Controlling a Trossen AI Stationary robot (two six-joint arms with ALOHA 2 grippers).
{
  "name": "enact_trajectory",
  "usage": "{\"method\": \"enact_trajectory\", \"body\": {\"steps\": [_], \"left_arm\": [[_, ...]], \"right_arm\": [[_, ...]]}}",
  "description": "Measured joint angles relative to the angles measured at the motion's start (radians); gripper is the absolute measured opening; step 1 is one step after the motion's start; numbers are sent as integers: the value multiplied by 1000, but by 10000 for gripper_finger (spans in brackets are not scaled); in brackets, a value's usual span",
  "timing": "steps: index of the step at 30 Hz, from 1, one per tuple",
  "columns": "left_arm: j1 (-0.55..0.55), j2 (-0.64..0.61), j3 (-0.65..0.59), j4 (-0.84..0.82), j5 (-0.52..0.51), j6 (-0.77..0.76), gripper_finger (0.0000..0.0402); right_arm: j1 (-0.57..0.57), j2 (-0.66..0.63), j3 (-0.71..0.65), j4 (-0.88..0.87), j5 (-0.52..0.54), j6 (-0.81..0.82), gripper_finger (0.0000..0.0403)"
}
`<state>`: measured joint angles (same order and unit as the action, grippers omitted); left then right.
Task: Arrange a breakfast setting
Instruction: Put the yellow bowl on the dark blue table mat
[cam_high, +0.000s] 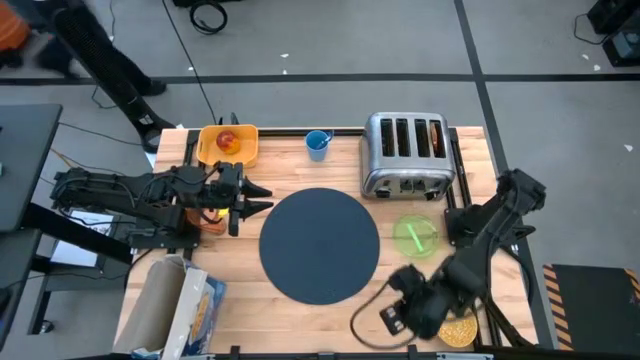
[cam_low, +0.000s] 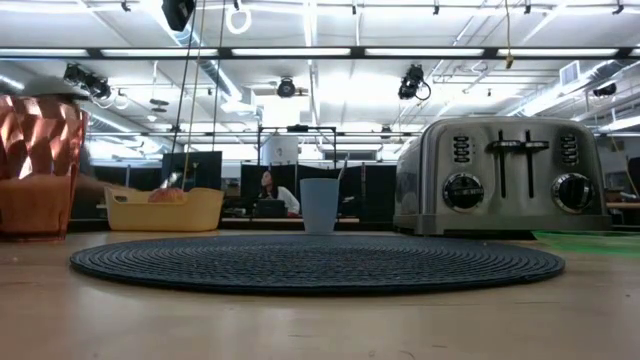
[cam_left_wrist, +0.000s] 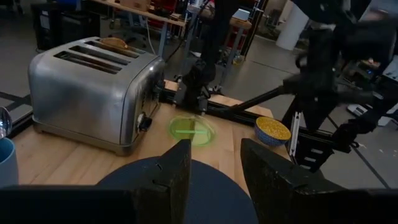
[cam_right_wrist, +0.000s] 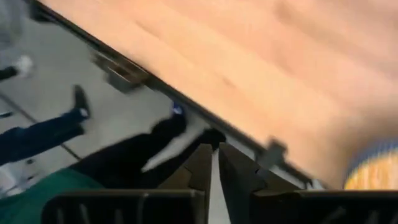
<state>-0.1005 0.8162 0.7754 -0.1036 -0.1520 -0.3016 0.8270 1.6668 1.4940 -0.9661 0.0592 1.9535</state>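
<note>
- The left gripper (cam_high: 262, 197) hovers at the table's left side, jaws parted and holding nothing, pointed at the mat as if ready to reach across it; the orange tumbler (cam_high: 212, 222) stands just beside that arm.
- At the far edge, the red apple (cam_high: 228, 141) sits in the yellow tray (cam_high: 246, 150), with the blue cup (cam_high: 318, 144) near it, neither yet brought to the setting.
- The round dark mat (cam_high: 320, 244) lies bare at the centre of the wooden table (cam_high: 270, 170), apparently the base for everything else.
- The silver toaster (cam_high: 405, 155) holds a slice of toast in one slot; the green plate (cam_high: 414, 237) waits below it, beside the mat.
- The right gripper (cam_right_wrist: 214, 163) hangs near the front right corner, jaws nearly closed and empty, close to the cereal bowl (cam_high: 458, 331).
- Beyond lies an open workshop, where a person sits at a desk.
</note>
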Motion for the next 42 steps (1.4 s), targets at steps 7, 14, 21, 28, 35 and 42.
{"method": "enact_trajectory", "body": {"steps": [7,14,21,28,35,42], "left_arm": [[0,0,0,1,0,2,146],[0,0,0,1,0,-1,146],[0,0,0,2,0,-2,146],[0,0,0,6,0,-2,146],[0,0,0,19,0,-2,146],[0,0,0,25,0,-2,146]], "right_arm": [[74,98,0,-46,-94,261,92],[134,185,-2,-156,-282,348,150],[176,239,-41,-153,-281,347,164],[164,246,-109,-94,-259,322,162],[164,245,-220,38,-272,332,155],[159,246,-230,38,-273,332,129]]}}
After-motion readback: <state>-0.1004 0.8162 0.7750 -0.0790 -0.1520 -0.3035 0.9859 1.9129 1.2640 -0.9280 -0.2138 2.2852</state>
